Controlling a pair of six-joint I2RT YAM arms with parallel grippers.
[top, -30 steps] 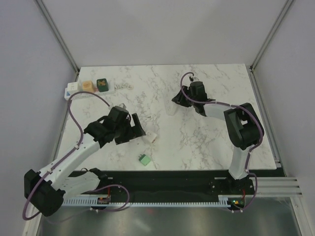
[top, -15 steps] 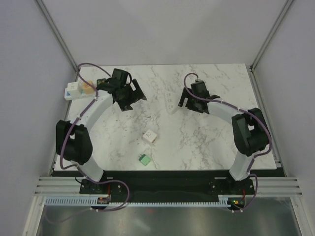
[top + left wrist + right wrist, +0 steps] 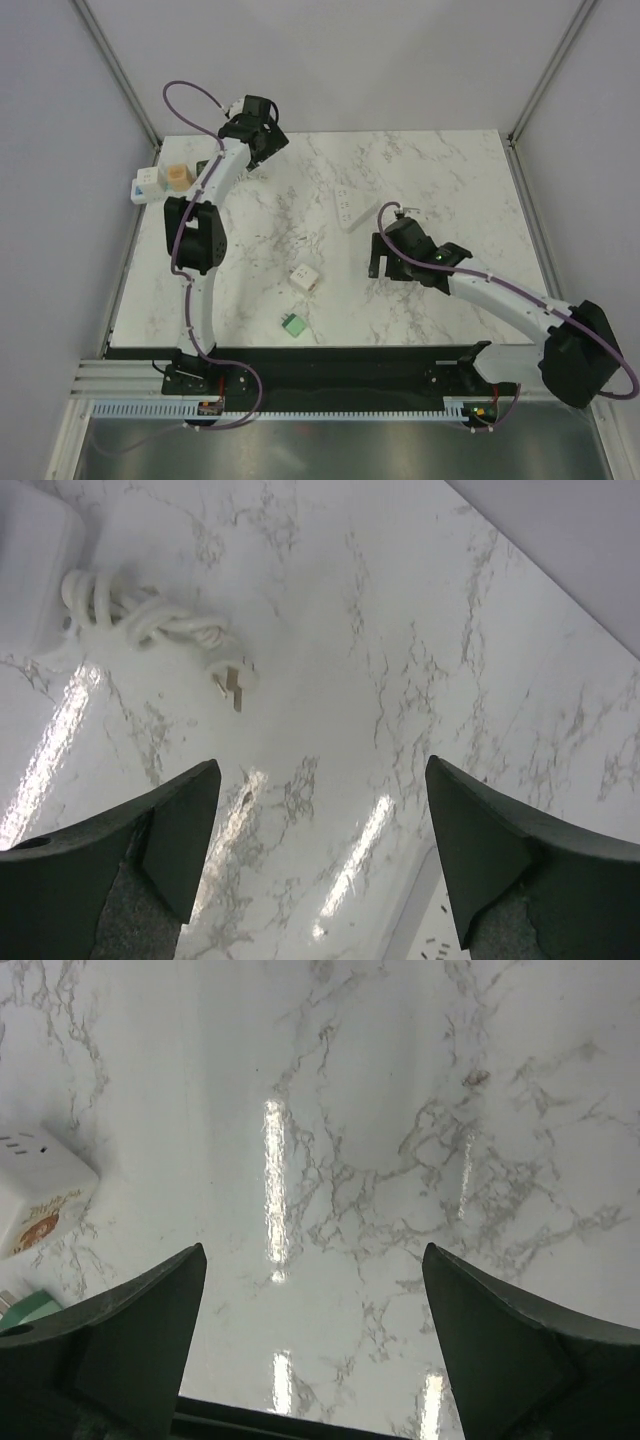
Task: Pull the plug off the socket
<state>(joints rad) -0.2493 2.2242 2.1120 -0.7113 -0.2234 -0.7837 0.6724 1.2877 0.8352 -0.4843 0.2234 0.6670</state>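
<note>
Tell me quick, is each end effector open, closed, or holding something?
Left end effector: open, holding nothing.
Right end effector: open, holding nothing.

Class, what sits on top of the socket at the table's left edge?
A tan plug and a white block stand on the socket. The left arm covers its right end, so a dark green plug there is partly hidden.

A white marble-patterned table [image 3: 450,170] with grey veins stands between plain pale grey walls [image 3: 330,60]. Slanted aluminium posts [image 3: 113,65] rise at its back corners. Overhead light leaves bright streaks [image 3: 275,1190] on the glossy top. A black strip [image 3: 340,365] and a brushed metal sheet [image 3: 330,450] lie along the near edge.
</note>
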